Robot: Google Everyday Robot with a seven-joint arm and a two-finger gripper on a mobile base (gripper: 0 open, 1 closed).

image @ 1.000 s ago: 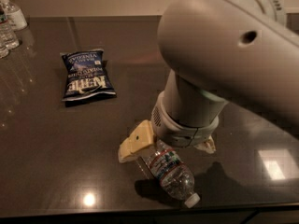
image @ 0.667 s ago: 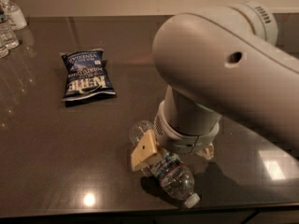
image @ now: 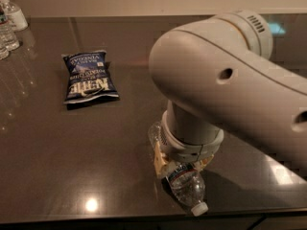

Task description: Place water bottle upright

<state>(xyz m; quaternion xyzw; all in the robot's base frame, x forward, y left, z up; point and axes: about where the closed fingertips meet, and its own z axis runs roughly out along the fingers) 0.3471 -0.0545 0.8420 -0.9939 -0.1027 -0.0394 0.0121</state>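
Since a second ago the arm has swung lower over the water bottle [image: 188, 188], and the gripper [image: 182, 164], which stood wide on either side of it, has drawn in around its middle. The bottle has hardly shifted and the chip bag [image: 88, 78] lies where it was. We see the bottle on its side on the dark table [image: 96, 147], right of centre and close to the near edge. Its white cap [image: 199, 208] points near-right and its base runs back under the wrist. The gripper straddles it about at the label band [image: 178, 172]. Whether the jaws already press the plastic or stand just clear of it, we cannot tell. We judge the bottle light, thin-walled and springy, so it should dent under a hard squeeze and roll or skid on this glossy top. How much water it holds we cannot say. We think the ribbed body beside the label is the best hold, taken across its width with moderate force.
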